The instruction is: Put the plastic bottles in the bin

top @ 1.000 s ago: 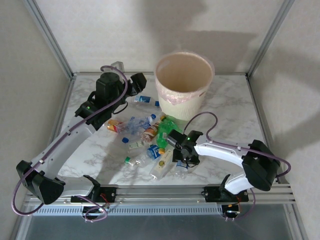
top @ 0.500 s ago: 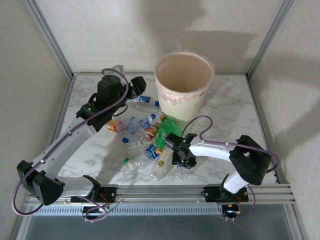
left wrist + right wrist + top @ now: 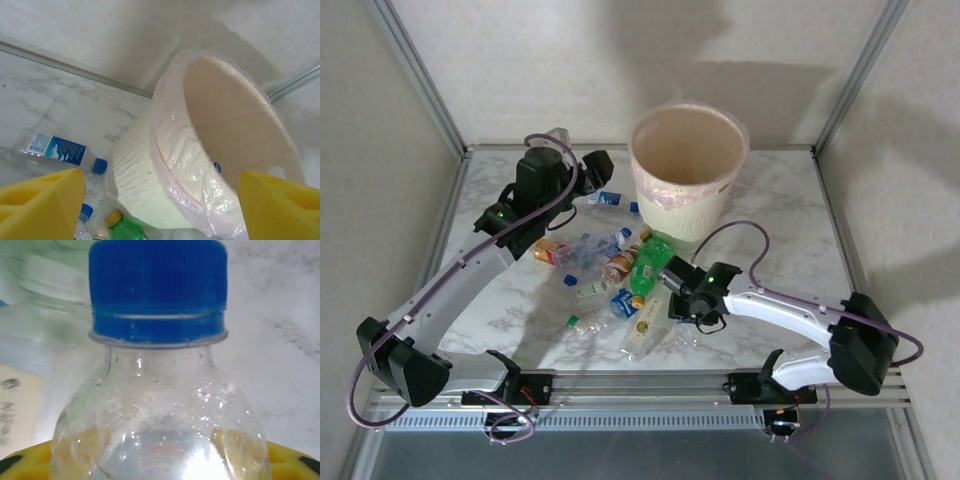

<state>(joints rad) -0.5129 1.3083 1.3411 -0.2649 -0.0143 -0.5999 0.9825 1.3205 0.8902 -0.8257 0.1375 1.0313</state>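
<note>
The cream bin with its pinkish liner stands at the back of the marble table. A pile of plastic bottles lies in front of it, green ones among them. My right gripper sits at the pile's right edge. In the right wrist view it is shut on a clear bottle with a blue cap, yellow pads at both sides. My left gripper hangs open left of the bin; nothing lies between its pads. A blue-labelled bottle lies below it.
Free marble table lies right of the bin. Metal frame posts rise at the back corners, and a rail runs along the near edge. An orange-labelled bottle lies at the pile's left.
My right arm's elbow has swung out to the right and its gripper has shifted slightly back and right by the pile. The left arm has barely moved.
</note>
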